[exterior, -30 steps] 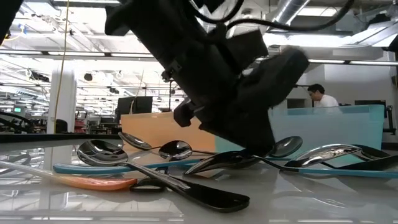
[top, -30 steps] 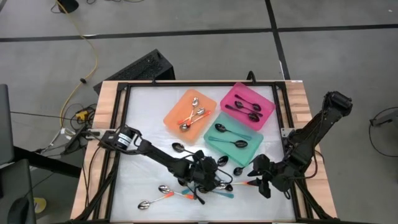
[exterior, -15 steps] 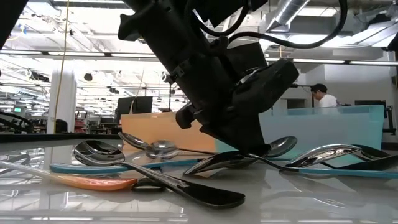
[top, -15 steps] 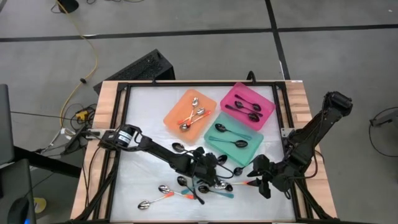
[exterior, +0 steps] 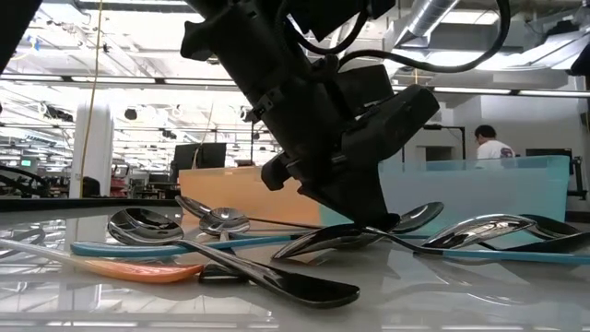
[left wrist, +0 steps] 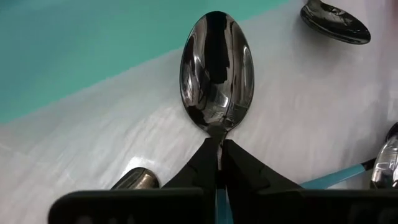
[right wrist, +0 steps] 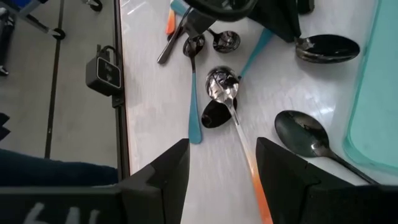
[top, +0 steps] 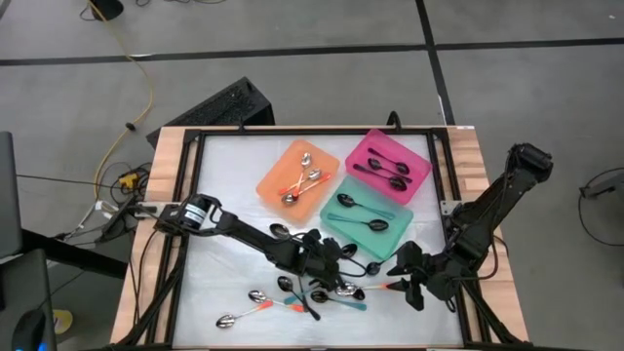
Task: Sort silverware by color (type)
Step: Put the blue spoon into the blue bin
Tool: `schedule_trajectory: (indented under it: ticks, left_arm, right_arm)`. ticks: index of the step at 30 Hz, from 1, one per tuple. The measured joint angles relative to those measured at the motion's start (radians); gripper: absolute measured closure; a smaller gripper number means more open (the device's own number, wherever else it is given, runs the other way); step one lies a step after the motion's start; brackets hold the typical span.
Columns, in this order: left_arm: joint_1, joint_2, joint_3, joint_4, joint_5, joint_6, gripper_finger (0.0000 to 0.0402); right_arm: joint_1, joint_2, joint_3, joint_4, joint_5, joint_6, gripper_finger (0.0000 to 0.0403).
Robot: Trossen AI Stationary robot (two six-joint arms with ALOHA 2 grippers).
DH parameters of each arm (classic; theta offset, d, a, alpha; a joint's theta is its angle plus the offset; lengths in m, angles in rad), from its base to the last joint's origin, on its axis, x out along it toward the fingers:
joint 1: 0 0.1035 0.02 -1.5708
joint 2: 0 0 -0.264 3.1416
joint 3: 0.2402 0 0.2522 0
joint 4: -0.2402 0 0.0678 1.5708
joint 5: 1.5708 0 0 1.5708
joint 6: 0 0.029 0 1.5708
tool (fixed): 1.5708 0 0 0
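Note:
Loose spoons lie in a pile on the white table near its front edge: orange-handled, teal-handled and all-black ones. My left gripper reaches into the pile from the left and is shut on a dark-bowled, teal-handled spoon beside the teal tray. In the low view the left gripper comes down onto the pile. My right gripper hangs open near the front right. Its fingers stand to either side of an orange-handled spoon without touching it. My left gripper pinches the spoon's thin neck between its two fingertips, just behind the dark bowl. The fingers slant down from the table's left and lie along the spoon, the teal handle running back between them. The bowl faces up, low over the table by the teal tray.
An orange tray, a pink tray and the teal tray stand at the table's far middle, each holding spoons. Another black spoon lies close beyond the held one. A raised black frame runs round the table.
My left gripper has shut its fingers on the spoon's neck and turned slightly at the wrist. In the low view a shiny spoon bowl behind the pile has slid a little to the left. My right gripper has kept still.

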Motion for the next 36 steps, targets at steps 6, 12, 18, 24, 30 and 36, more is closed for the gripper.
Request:
schedule_trajectory:
  ticks: [6, 12, 18, 24, 30, 36]
  left_arm:
    - [-0.011, -0.027, -0.004, -0.013, -0.002, -0.007, 0.0399]
    - [-0.014, -0.055, -0.006, -0.040, 0.002, -0.004, 0.0399]
    - [-0.014, -0.104, -0.006, -0.050, -0.034, 0.008, 0.0399]
    - [-0.014, -0.189, -0.005, -0.047, -0.109, 0.038, 0.0400]
    - [-0.016, -0.266, -0.004, -0.043, -0.256, 0.115, 0.0400]
    - [-0.026, -0.293, -0.003, -0.042, -0.373, 0.246, 0.0400]
  right_arm:
    - [0.000, 0.000, 0.000, 0.000, 0.003, 0.000, 0.0211]
    - [0.000, 0.000, 0.000, 0.000, 0.004, 0.000, 0.0211]
    - [-0.001, 0.000, 0.000, 0.000, 0.053, -0.010, 0.0211]
    - [-0.003, 0.000, 0.000, 0.007, 0.113, -0.033, 0.0211]
    - [-0.048, 0.000, 0.000, 0.030, 0.201, 0.003, 0.0211]
    - [-0.173, 0.000, 0.000, 0.074, 0.246, 0.108, 0.0211]
